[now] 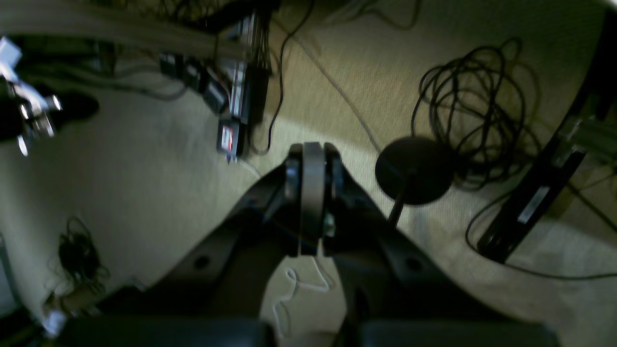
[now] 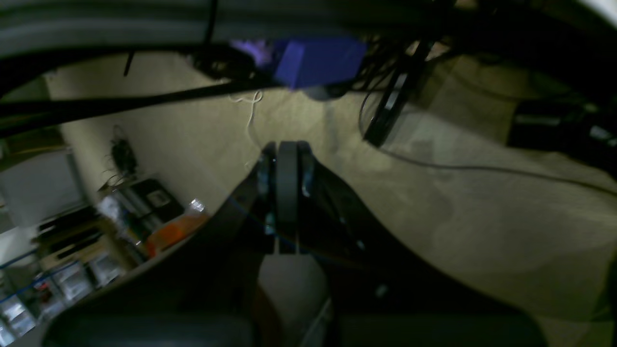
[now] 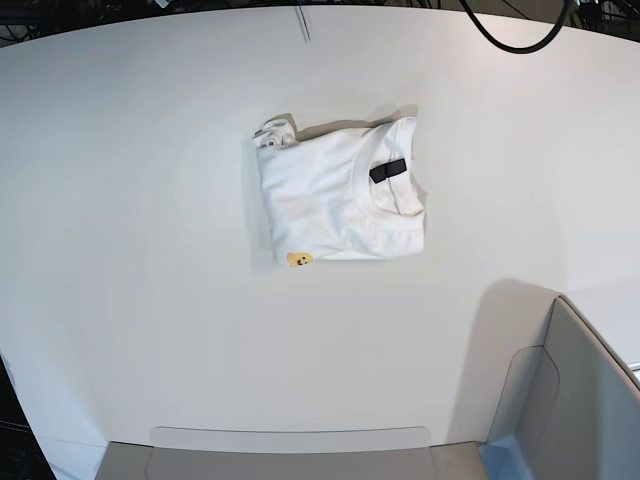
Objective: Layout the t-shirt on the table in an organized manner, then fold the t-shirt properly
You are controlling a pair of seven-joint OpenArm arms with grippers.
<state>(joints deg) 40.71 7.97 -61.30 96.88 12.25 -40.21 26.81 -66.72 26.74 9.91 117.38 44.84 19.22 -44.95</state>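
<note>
Nearest the base camera sits a grey-white plastic bin (image 3: 560,400), its rim running along the bottom edge and rising at the lower right corner. Beyond it spreads the table (image 3: 130,200), white and smooth, with a faint seam line at its far edge.

Neither arm shows in the base view. Both wrist cameras look down past the table at a beige carpeted floor. On the left wrist view, the left gripper (image 1: 312,193) points at the carpet, its 2 jaws pressed together with nothing between them; a round black stand base (image 1: 413,168) and a coil of black cable (image 1: 475,106) lie just beyond it. On the right wrist view, the right gripper (image 2: 287,193) is likewise pressed together and empty, with a blue box (image 2: 318,60) blurred above it.

Lying near the middle of the table, the t-shirt (image 3: 335,200) is folded into a compact, roughly rectangular bundle. Its collar faces right, with the black neck label (image 3: 388,170) showing. 1 small yellow-orange piece of the print peeks out at the lower left corner, and a bit of cloth bunches at the upper left corner.
</note>
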